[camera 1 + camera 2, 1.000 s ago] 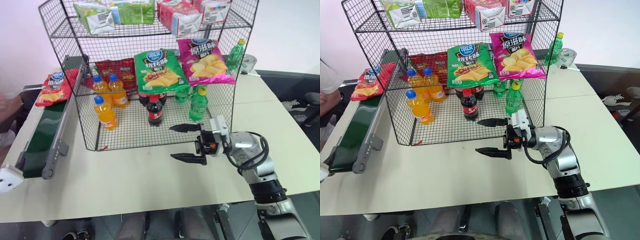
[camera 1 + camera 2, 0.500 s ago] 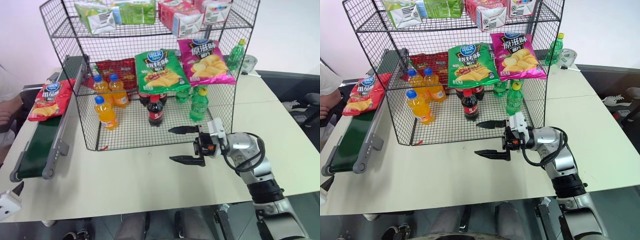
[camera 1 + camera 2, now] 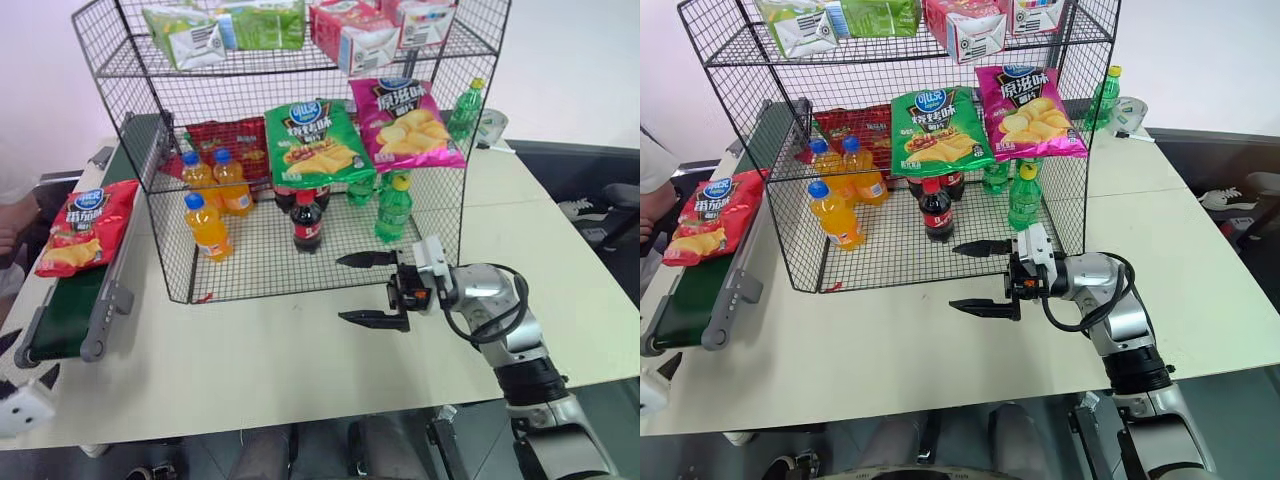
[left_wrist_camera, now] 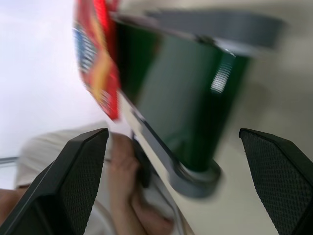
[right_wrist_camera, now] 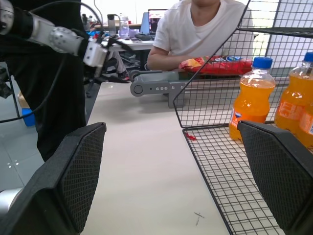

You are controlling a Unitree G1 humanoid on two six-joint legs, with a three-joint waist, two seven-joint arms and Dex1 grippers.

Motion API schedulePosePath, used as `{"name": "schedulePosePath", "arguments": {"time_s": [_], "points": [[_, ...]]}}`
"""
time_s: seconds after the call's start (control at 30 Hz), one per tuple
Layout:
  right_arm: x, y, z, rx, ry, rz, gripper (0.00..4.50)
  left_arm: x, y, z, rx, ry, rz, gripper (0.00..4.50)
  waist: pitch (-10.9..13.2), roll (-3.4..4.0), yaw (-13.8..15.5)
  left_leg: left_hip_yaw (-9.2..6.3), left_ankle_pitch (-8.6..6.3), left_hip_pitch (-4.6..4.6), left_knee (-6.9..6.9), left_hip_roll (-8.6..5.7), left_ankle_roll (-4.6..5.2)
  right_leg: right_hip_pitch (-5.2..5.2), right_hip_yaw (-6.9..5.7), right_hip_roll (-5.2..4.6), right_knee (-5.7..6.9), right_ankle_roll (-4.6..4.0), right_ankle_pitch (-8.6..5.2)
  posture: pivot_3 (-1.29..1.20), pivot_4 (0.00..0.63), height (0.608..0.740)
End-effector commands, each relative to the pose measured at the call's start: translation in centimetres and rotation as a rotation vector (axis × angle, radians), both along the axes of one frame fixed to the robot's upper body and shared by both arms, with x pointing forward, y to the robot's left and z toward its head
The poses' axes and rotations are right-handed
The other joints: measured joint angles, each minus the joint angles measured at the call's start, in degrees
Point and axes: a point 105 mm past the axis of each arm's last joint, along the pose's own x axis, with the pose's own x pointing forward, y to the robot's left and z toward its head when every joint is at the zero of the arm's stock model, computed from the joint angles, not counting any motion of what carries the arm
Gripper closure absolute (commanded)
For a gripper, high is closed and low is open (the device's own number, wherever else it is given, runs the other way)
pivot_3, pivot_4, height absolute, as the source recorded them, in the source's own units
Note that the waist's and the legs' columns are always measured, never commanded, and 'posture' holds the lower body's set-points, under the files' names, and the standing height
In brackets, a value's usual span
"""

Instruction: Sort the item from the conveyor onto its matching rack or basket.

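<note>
- The right gripper (image 3: 367,289) hovers above the table (image 3: 300,350), just in front of the near right corner of the rack, its two black fingers (image 3: 362,259) spread wide with nothing between them and pointing left.
- The left gripper (image 5: 108,58), seen from the right wrist view at the near end of the conveyor, is empty; in its own wrist view both fingers (image 4: 73,171) stand far apart with the belt end between them, touching nothing.
- The red crisp bag (image 3: 78,225) lies flat on the conveyor (image 3: 70,305), about midway along the belt, at the left side of the scene and left of the rack; no gripper touches it.
- The conveyor runs near to far along the table's left edge, its far part passing beside the rack's left wall.
- The black wire rack (image 3: 300,150) stands at the far middle of the table.
- On its middle tier a green crisp bag (image 3: 318,140) and a pink crisp bag (image 3: 405,120) lean side by side at the front, with red crisp bags (image 3: 225,140) further left and back.
- On the bottom tier stand orange drink bottles (image 3: 205,225) at the left, a cola bottle (image 3: 306,222) in the middle and a green bottle (image 3: 393,208) at the right.
- The top tier holds green and pink cartons (image 3: 360,40).
- A person's arm (image 5: 161,58) rests beyond the conveyor at the far left.
</note>
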Motion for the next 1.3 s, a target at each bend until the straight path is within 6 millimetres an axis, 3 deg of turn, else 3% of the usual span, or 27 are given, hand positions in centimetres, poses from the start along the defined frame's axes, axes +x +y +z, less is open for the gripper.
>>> {"name": "schedulePosePath", "arguments": {"time_s": [0.03,0.9,1.3], "points": [[0.0,-0.2,0.8,0.004,-0.056,-0.007,0.0,-0.1,0.7,0.5,0.037,-0.008,0.005,0.02,0.01,0.02,-0.11,0.0,0.0,0.0,-0.01,0.0,0.0,0.0,0.01,0.0,0.0,0.0,0.0,0.0,0.15,0.74],[-0.2,-0.3,0.8,-0.001,-0.04,0.008,0.0,-0.7,1.0,-0.7,0.04,0.007,0.012,0.02,0.0,0.0,-0.1,0.02,0.0,0.02,0.01,0.0,0.0,-0.04,0.02,0.03,0.11,0.0,0.0,0.0,0.15,0.74],[-0.2,-0.4,0.7,-0.011,-0.045,0.002,0.0,0.7,0.7,-0.6,0.052,-0.033,0.001,0.02,-0.02,-0.03,-0.07,0.02,0.01,0.03,0.06,-0.01,0.0,-0.04,0.02,0.04,0.19,0.01,0.0,0.0,0.15,0.74]]}}
